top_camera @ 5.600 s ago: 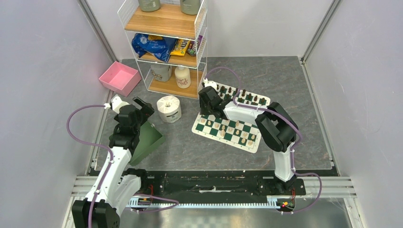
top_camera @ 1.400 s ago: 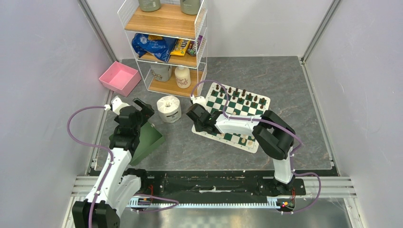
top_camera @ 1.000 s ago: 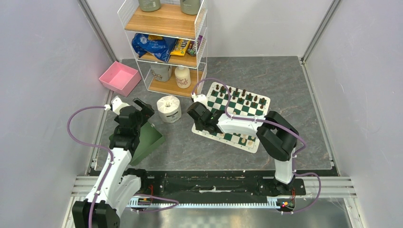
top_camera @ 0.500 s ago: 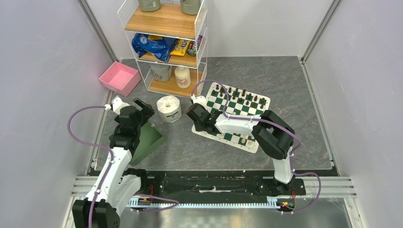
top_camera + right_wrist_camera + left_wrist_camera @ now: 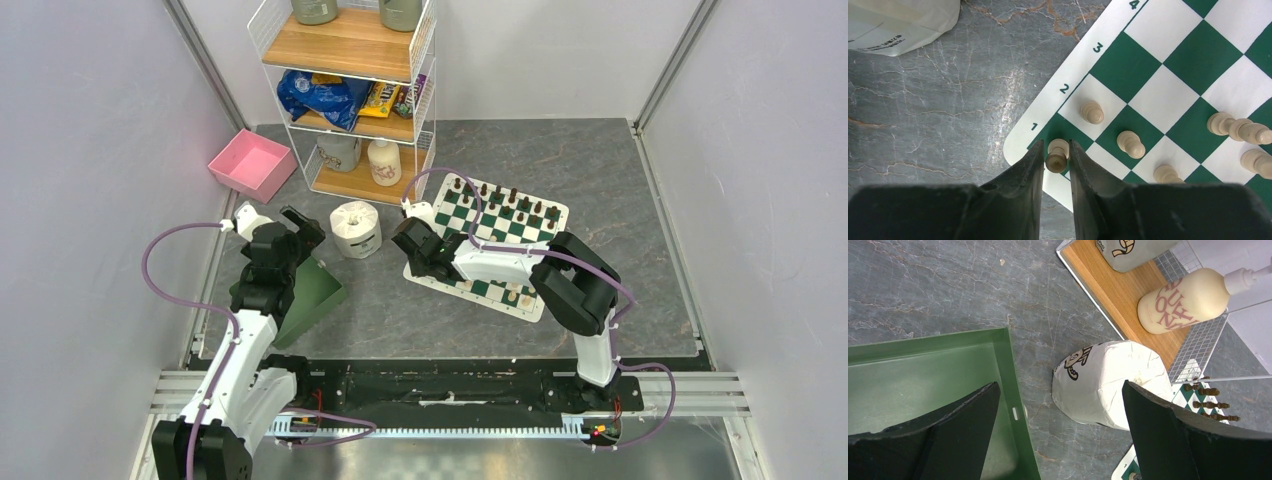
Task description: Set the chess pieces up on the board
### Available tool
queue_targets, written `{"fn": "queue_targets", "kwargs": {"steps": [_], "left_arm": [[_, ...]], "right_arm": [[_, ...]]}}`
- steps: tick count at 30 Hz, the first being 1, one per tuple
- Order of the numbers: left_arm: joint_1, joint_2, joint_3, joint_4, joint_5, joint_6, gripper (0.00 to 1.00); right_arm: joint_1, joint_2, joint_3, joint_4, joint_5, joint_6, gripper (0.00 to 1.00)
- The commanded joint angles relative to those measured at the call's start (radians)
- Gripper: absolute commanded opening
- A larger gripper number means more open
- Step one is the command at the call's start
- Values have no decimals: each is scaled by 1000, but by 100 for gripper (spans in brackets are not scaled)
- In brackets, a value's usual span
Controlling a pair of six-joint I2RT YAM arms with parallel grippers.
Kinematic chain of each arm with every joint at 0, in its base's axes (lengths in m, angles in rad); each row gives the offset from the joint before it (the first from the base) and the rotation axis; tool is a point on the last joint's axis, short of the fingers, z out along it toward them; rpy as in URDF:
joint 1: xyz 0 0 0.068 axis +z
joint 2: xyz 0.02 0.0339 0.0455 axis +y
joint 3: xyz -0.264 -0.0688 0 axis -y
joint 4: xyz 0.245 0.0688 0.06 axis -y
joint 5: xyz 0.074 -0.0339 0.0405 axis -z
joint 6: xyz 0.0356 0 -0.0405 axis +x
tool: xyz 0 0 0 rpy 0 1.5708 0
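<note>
Well, over toward the left edge of the tabletop, the left gripper hangs with its fingers spread wide and nothing between them. Below it are the wall of a green bin and a wrapped toilet roll, which sits just beside the bin and near the foot of the wire shelf. No chess piece is close to this gripper. Its camera catches only a sliver of the board with a few dark pieces, too small to name.

Further right, the right gripper reaches down to the board's near-left corner. A cream rook stands on the green corner square by the printed 1, right between the two fingers. They sit very close on either side and leave its base in view, and I cannot tell whether they pinch it or merely flank it. Three cream pawns stand on the squares just to its right, apart from the fingers. More cream pieces at the right edge of the wrist view are cut off. From above, the arm covers that corner.
</note>
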Motion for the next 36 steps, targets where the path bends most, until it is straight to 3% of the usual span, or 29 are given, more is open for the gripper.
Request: {"fn": "queue_targets", "kwargs": {"steps": [1, 11, 18, 29, 36], "left_arm": [[7, -5, -2, 40, -27, 4, 100], [7, -14, -2, 34, -27, 4, 100], [7, -17, -4, 33, -19, -1, 100], [8, -39, -4, 23, -23, -3, 100], [7, -40, -5, 23, -21, -6, 100]], "right_arm": [[3, -7, 26, 20, 12, 5, 34], [3, -159, 18, 16, -21, -49, 53], [-12, -317, -34, -21, 85, -97, 66], [-306, -452, -165, -128, -112, 31, 74], [-414, -483, -229, -150, -120, 37, 73]]}}
